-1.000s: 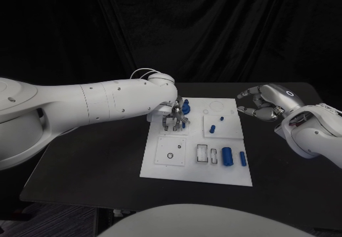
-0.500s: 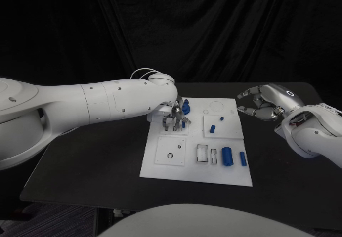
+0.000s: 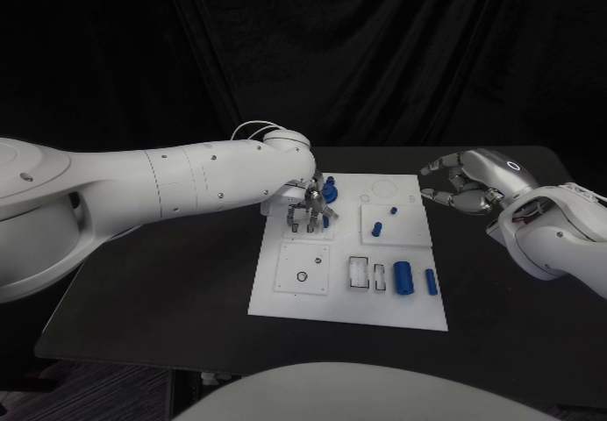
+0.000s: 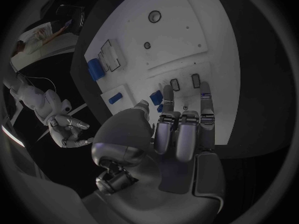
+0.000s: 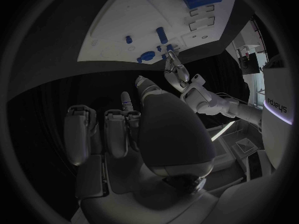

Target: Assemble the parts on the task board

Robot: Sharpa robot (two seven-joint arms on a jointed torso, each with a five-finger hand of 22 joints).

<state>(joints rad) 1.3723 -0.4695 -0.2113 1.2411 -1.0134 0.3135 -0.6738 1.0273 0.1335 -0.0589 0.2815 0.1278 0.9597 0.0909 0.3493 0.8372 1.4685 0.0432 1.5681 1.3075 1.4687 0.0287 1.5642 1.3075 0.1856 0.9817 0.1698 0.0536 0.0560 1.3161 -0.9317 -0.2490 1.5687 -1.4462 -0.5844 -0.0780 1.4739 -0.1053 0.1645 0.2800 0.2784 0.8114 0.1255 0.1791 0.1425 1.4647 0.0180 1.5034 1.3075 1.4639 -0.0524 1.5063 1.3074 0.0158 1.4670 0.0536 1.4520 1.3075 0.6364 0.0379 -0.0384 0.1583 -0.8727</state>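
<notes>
Left hand (image 3: pixel 308 210), fingers spread and empty, hovers upper-centre over blue pegs (image 3: pixel 330 188); it could topple them.

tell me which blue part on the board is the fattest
The blue cylinder lying in the board's near row, beside the white slots; the slim blue peg next to it and the far parts are clearly thinner.

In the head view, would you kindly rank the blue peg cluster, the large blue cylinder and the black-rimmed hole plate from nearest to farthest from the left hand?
1. Blue peg cluster, right beside the left hand, far end of the task board.
2. Black-rimmed hole plate, just below the hand.
3. Large blue cylinder, near-right part of the board.
</notes>
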